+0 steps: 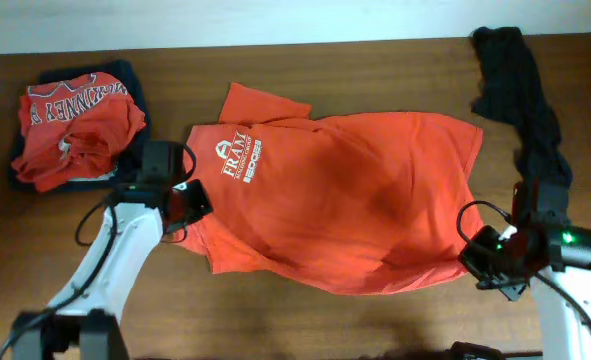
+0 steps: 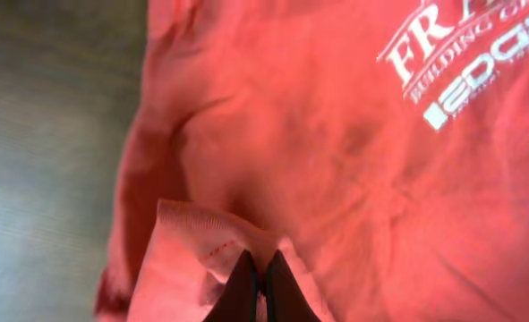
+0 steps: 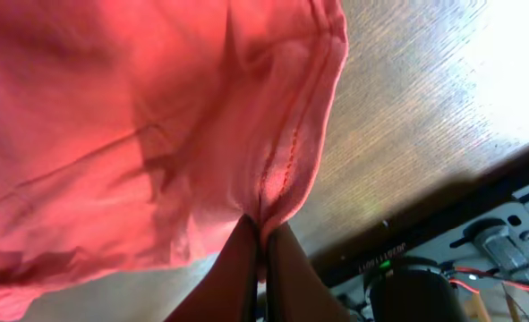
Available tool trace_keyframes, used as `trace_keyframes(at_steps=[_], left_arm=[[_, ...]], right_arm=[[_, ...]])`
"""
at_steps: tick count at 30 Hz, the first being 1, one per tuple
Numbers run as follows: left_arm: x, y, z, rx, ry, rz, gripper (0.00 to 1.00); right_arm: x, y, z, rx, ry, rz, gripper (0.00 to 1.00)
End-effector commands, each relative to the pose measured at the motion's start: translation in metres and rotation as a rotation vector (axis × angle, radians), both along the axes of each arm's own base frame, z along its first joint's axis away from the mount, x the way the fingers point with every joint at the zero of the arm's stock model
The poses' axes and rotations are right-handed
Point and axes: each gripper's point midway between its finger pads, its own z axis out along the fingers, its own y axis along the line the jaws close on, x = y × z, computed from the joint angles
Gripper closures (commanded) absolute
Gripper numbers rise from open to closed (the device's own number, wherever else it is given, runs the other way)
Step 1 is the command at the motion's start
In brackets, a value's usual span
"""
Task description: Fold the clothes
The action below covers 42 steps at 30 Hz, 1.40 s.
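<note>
The left gripper (image 2: 257, 268) and right gripper (image 3: 260, 240), jaws fully closed, each pinch an edge of the orange shirt (image 1: 355, 200) at the middle of the table (image 1: 375, 70). The first fold seems to be starting; next, both should lift evenly and carry the cloth across.

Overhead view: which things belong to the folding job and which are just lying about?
Job:
- spread orange-red T-shirt, pinched by left gripper and right gripper
- orange-red shirt pile
- navy garment under that pile
- black garment, top right

Not the job:
- wooden table
- black hardware with green light, seen best by the right wrist camera
</note>
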Motion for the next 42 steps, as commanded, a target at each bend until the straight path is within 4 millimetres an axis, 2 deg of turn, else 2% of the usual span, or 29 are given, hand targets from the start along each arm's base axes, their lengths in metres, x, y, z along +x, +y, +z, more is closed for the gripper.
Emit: trace_keyframes(at_steps=[1, 7, 12, 15, 19, 26, 30, 37, 42], left_arm=[[0.012, 0.001, 0.005, -0.014, -0.039, 0.008, 0.99], [0.034, 0.013, 0.036, -0.011, -0.100, 0.030, 0.99], [0.044, 0.015, 0.050, -0.015, -0.137, 0.039, 0.99], [0.050, 0.015, 0.060, -0.016, -0.159, 0.035, 0.99], [0.052, 0.016, 0.062, -0.006, -0.168, 0.028, 1.00], [0.059, 0.018, 0.066, 0.005, -0.199, 0.034, 0.99], [0.061, 0.018, 0.067, 0.006, -0.210, 0.034, 0.99], [0.077, 0.018, 0.076, 0.011, -0.288, 0.021, 1.00], [0.086, 0.017, 0.074, 0.013, -0.307, 0.018, 0.99]], right_arm=[[0.004, -0.009, -0.011, -0.031, 0.030, -0.017, 0.96], [0.015, -0.018, -0.014, -0.057, -0.001, -0.026, 0.96], [0.011, -0.035, -0.019, -0.076, -0.002, -0.028, 0.96], [0.004, -0.044, -0.031, -0.078, 0.010, -0.035, 0.96], [0.004, -0.049, -0.045, -0.067, -0.009, -0.026, 0.96], [0.042, -0.047, -0.038, -0.048, -0.195, 0.103, 0.96], [0.048, -0.049, -0.037, -0.063, -0.222, 0.143, 0.96], [0.065, -0.053, -0.038, -0.080, -0.273, 0.194, 0.96], [0.076, -0.057, -0.037, -0.094, -0.311, 0.198, 0.96]])
